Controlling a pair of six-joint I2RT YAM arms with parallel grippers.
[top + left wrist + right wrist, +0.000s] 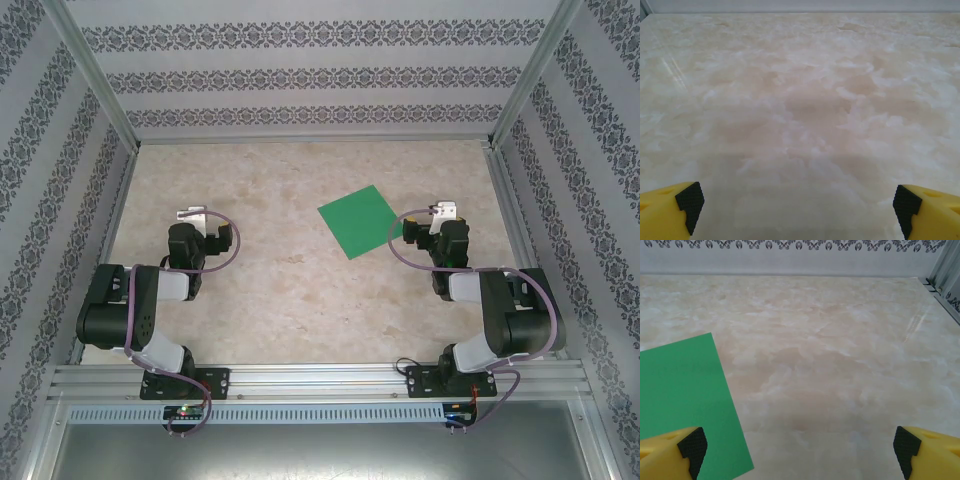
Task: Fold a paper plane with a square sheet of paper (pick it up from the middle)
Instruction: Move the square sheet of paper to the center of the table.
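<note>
**Sheet lies left of my right claw, so the right arm is nearer**

From the top camera, I see the square sheet of paper (pixel 360 222) flat and unfolded on the marbled table (pixel 270 300), right of centre. It is turned so its edges run diagonal to the table's sides, and being square it has no long axis to line up on. My right claw (pixel 443 211) sits just beside its right corner; the left claw (pixel 190 215) is well apart.

On the left wrist camera, the left claw (pixel 797 202) is spread wide and empty, with bare table ahead.

On the right wrist camera, the right claw (pixel 800 445) is also spread and empty. The sheet (pixel 685 400) fills the lower left, reaching my left finger (pixel 690 445). Its middle lies further left — I judge a leftward shift is needed first. Patterned walls and metal posts close in on the right.
</note>
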